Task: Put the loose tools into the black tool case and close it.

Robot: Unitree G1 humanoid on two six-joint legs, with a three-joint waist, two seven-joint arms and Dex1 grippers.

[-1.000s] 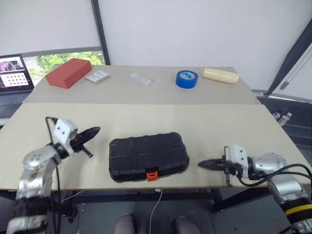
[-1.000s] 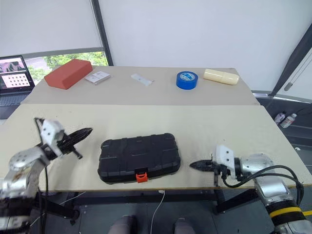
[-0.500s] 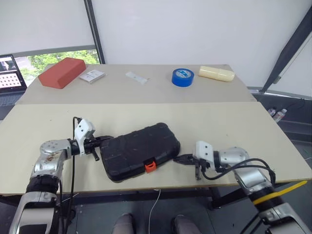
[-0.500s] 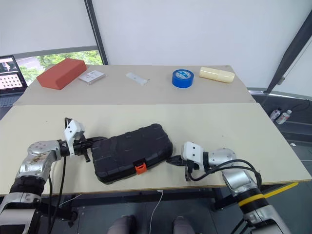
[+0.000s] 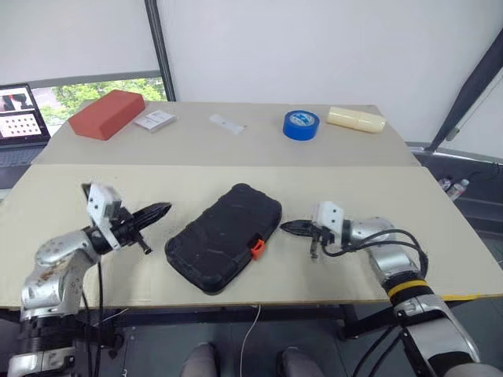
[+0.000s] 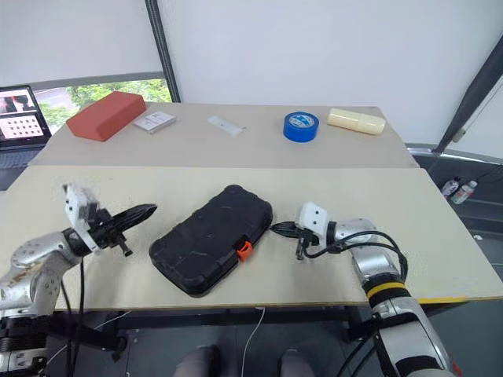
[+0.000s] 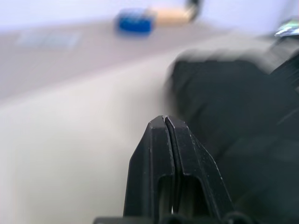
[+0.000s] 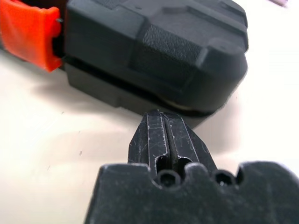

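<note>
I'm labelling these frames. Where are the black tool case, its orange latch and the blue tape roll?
black tool case (image 5: pixel 224 236): left eye view, middle of its closed lid.
orange latch (image 5: pixel 256 248): left eye view, on the clip at the case's edge.
blue tape roll (image 5: pixel 300 125): left eye view, on its top face.

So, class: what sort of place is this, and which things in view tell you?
Probably a lab or test workspace: plain worktables under white screens, a laptop at the side, and cables hanging below.
</note>
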